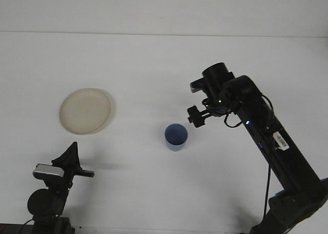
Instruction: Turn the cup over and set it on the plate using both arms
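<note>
The cup (176,137) stands upright on the white worktop (154,59), mouth up, blue, with its open rim facing the camera. It rests free: nothing touches it.

All positions below are given from the cup.

Right gripper (196,117): up and to the right of the cup, near it but clear of it, with bare worktop showing between the two. The gripper is raised above the surface and holds nothing. Its fingers are dark against the dark wrist and are seen partly end-on, so whether they stand open or closed cannot be told from this view. The right arm (271,136) runs from the gripper down and to the right of the cup toward the lower right corner, with a white label on its link and a cable hanging beside it.

Plate (85,110): well to the left of the cup and slightly farther from the robot, cream, lying flat on the worktop, nothing on it.

Left gripper (69,162): well to the left of the cup and nearer the robot, just below the plate's near edge but apart from it. It sits low at the bottom left on its base. Its fingers taper to a point together, closed, with nothing between them.
</note>
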